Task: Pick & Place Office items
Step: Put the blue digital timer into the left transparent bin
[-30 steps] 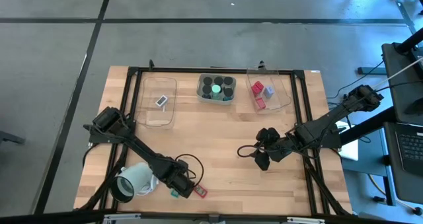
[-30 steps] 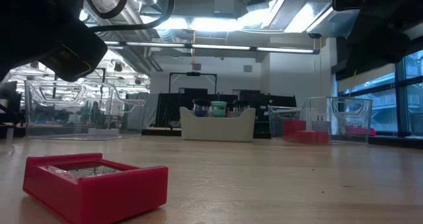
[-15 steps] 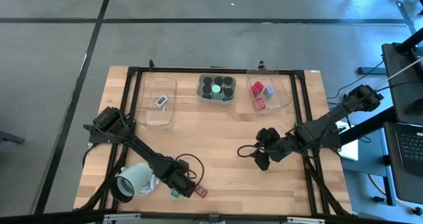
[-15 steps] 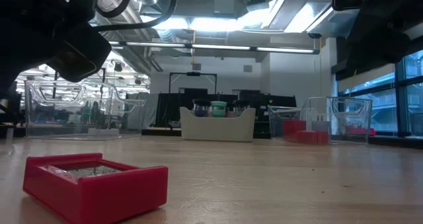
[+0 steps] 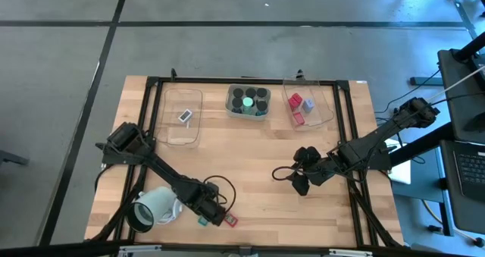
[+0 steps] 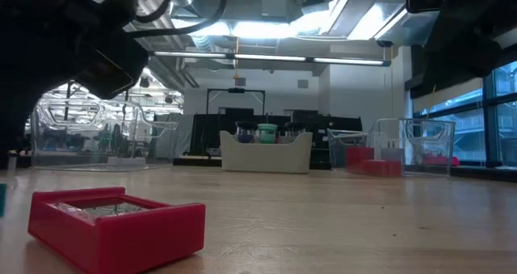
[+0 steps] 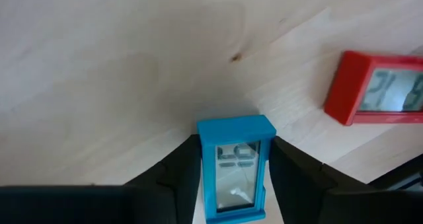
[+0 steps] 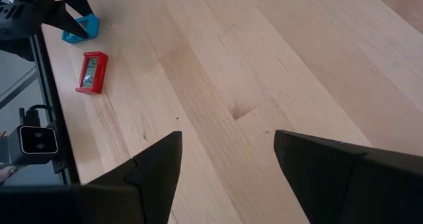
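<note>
Teal rectangle (image 7: 236, 169) now gripped in left claw (image 7: 228, 178); right claw (image 5: 301, 173) unmoved.

I see a grey concrete floor (image 5: 227, 45) crossed by dark lines around my wooden desk (image 5: 250, 143). Beyond it, bright ceiling lights (image 6: 266, 60), exposed ducts, and perhaps windows (image 6: 464, 120) at right.

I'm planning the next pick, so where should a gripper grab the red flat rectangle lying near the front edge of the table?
Grip the red flat rectangle across its two long sides, coming straight down from above. It lies flat, display up, so only its thin side walls offer parallel faces. The left gripper sits nearest but is shut on the teal rectangle.
</note>
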Robot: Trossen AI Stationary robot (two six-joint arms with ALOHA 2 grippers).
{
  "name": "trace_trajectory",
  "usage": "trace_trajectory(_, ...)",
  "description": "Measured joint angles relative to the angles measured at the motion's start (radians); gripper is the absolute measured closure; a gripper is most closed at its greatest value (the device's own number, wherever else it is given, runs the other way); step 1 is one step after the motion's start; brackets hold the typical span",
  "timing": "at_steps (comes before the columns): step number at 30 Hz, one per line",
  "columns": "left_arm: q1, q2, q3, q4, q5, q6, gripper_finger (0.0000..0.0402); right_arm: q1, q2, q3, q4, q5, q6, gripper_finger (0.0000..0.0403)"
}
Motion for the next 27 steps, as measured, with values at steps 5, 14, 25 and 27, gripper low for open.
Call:
trace_trajectory(5, 0.036, -0.004, 0.0, -0.015, 0.003, 0.089, 0.0241, 0.0, 0.0, 0.0, 0.0, 0.0, 0.0, 0.0158)
trace_trajectory(14, 0.166, -0.052, -0.006, -0.164, -0.195, 0.35, 0.0243, 0.0, 0.0, 0.0, 0.004, 0.0, 0.0, 0.0158)
trace_trajectory(25, 0.269, -0.133, -0.006, -0.19, -0.418, 0.687, 0.0245, 0.0, 0.0, 0.0, 0.008, -0.002, 0.0, 0.0158)
trace_trajectory(27, 0.269, -0.156, -0.006, -0.182, -0.476, 0.72, 0.0245, 0.0, 0.0, 0.0, 0.008, -0.002, 0.0, 0.0158)
